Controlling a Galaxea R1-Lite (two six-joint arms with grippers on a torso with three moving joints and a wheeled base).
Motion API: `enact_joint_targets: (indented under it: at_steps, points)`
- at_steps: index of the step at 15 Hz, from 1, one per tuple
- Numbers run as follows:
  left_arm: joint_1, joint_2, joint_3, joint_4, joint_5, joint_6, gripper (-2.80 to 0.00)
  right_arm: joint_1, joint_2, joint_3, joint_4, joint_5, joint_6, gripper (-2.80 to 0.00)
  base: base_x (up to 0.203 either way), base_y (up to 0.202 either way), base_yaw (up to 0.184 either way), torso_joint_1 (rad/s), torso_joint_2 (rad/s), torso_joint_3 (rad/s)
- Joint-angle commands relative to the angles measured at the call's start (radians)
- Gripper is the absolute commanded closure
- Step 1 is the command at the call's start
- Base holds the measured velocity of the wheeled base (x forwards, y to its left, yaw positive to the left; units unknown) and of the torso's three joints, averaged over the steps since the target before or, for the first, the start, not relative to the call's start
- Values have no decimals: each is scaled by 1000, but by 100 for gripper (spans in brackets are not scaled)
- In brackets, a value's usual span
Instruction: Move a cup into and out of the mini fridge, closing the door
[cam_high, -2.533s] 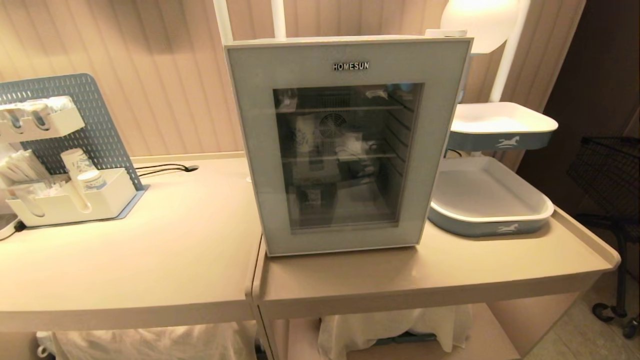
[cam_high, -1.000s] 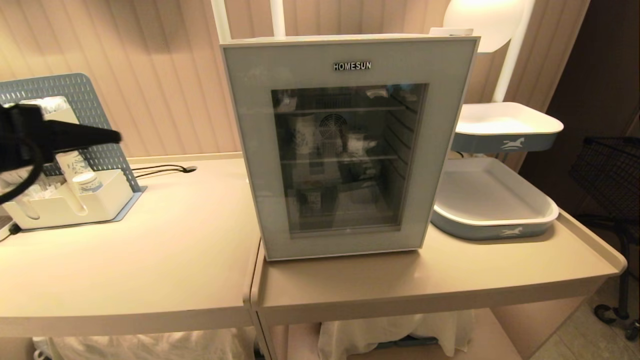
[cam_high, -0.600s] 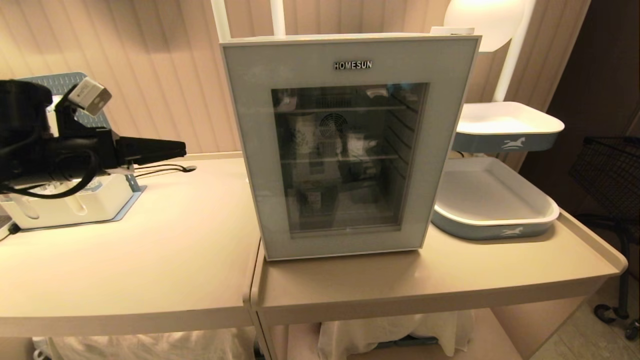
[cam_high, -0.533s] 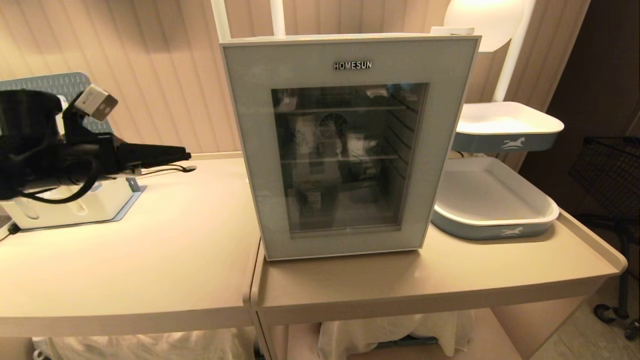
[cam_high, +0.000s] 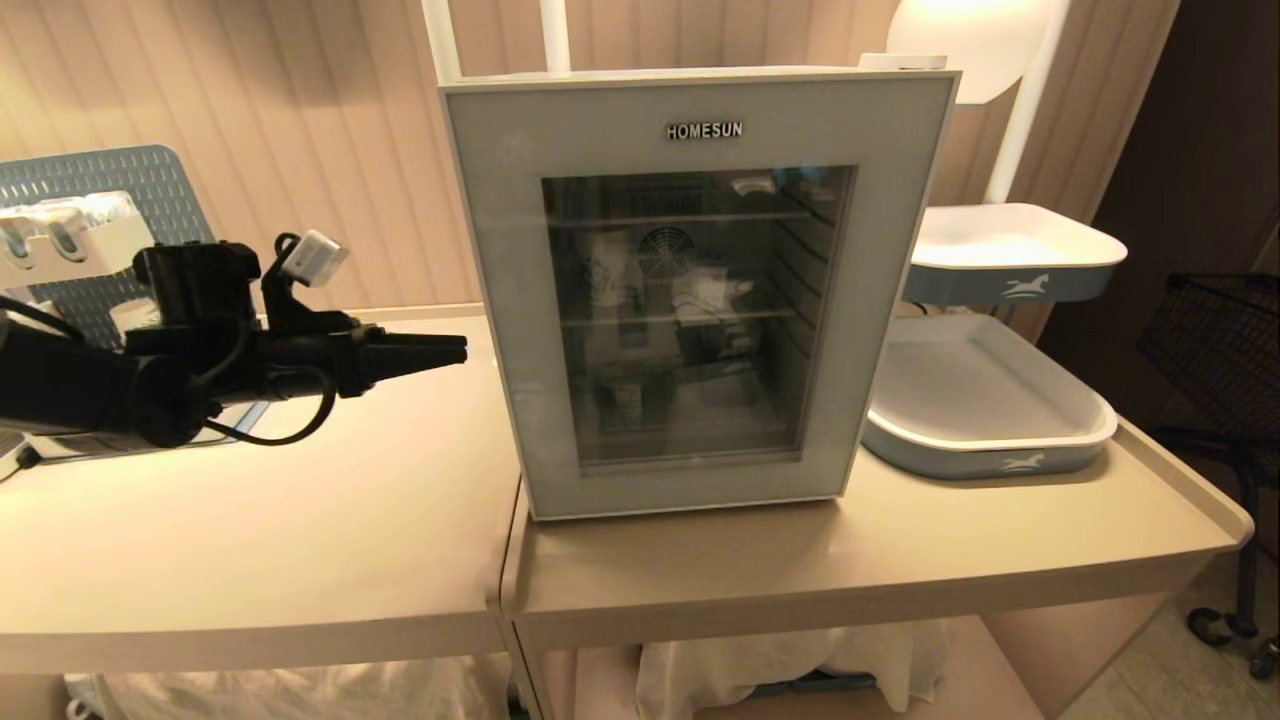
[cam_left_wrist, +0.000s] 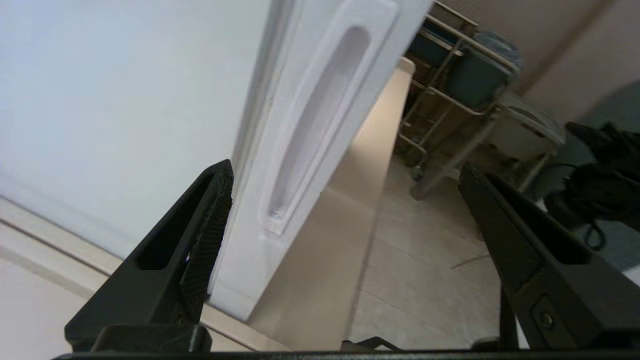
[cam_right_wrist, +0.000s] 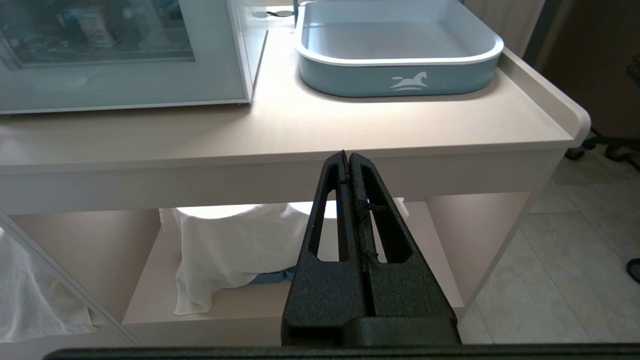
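1. On the far left of the beige table (cam_high: 300, 520) stands one blue perforated board (cam_high: 150, 180) with white plastic holders (cam_high: 70, 235) clipped to it; what they hold is partly hidden by the arm.
2. Next comes the left gripper (cam_high: 455, 348), black and wedge-shaped, held level and pointing right at the mini fridge's left side. Its tip is close to that side but not touching it.
3. From the left wrist view the two ribbed black fingers (cam_left_wrist: 210, 240) stand spread wide with nothing between them. One lies beside a long recessed white handle slot (cam_left_wrist: 320, 125) in the edge of the door.
4. One mini fridge (cam_high: 700, 290) sits upright in the middle of the table, a white box, taller than wide, its front facing the camera.
5. Its door (cam_high: 500, 300) is closed: a flat, matte grey-blue frame around a dark glass window, lettered "HOMESUN" at the top.
6. Behind the glass show wire shelves, a round fan grille and dim pale shapes. I cannot tell which, if any, is the cup.
7. Right of the fridge are two rounded trays, white inside with blue walls and a white horse mark: a lower tray (cam_high: 985, 455) on the table and an upper tray (cam_high: 1010, 285) raised on a stand.
8. The right gripper (cam_right_wrist: 346, 157) hangs low before the table edge, its two fingers pressed together, holding nothing.
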Motion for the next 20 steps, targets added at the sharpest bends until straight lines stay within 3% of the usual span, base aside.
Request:
enact_joint_targets:
  at_steps: [1, 4, 12, 20]
  points:
    - [-25, -5, 30, -24, 15, 1, -280, 0, 2, 2, 0, 1, -2, 0, 0, 0, 0, 0, 0, 0]
    - [-61, 0, 48, -73, 20, -4, -280, 0, 2, 2, 0, -1, 0, 0, 0, 0, 0, 0, 0, 0]
    - [-124, -2, 55, -72, 19, -24, -280, 0, 2, 2, 0, -1, 0, 0, 0, 0, 0, 0, 0, 0]
    - [-128, -94, 152, -70, 5, -51, -280, 0, 2, 0, 0, 1, -2, 0, 0, 0, 0, 0, 0, 0]
